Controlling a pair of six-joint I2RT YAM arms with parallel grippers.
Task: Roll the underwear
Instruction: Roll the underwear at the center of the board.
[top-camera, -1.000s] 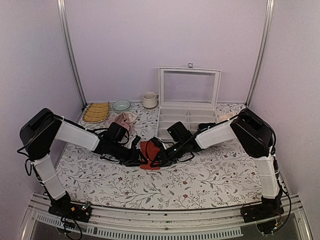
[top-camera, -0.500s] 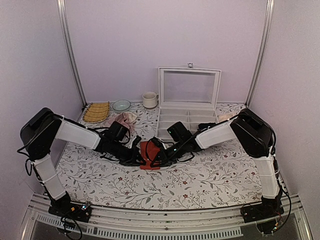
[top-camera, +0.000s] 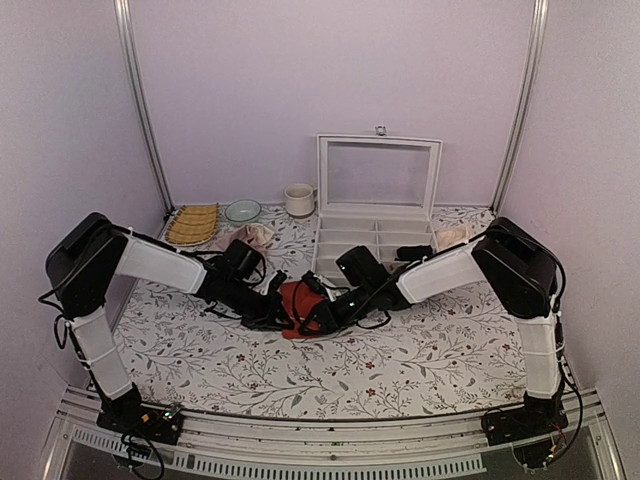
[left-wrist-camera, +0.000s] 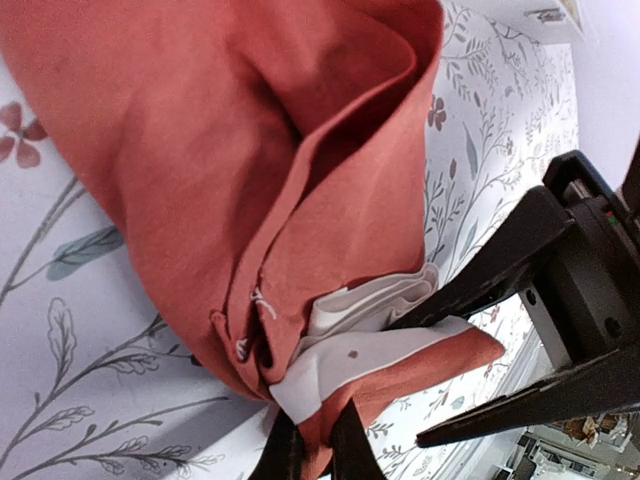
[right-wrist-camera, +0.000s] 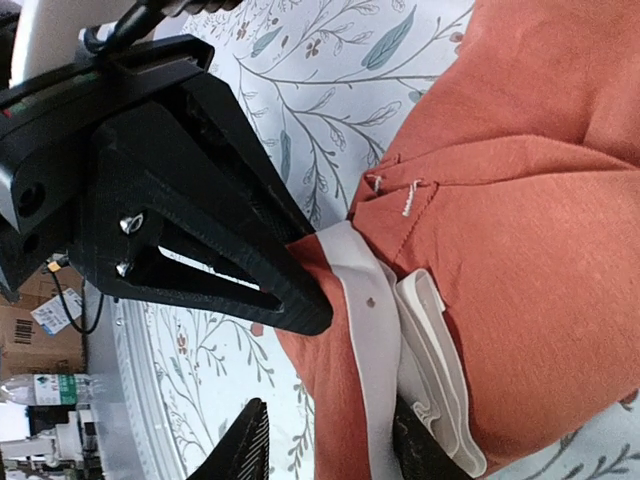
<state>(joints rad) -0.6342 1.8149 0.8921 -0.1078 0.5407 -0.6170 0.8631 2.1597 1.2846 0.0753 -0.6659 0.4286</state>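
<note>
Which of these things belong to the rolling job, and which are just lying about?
In the job: the underwear; the left end effector, shut on it; the right end effector, open at its waistband.
Lying about: pink cloth, beige cloth, mug, bowl, woven mat, compartment box.

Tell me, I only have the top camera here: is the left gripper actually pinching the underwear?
Observer: Yes. In the left wrist view the left gripper is shut on the underwear at its folded edge.
Operator: And the right?
Observer: The right gripper is open, its fingers either side of the cream waistband.
Operator: Any roll yet?
Observer: The waistband lies doubled in stacked layers; no tight roll.
</note>
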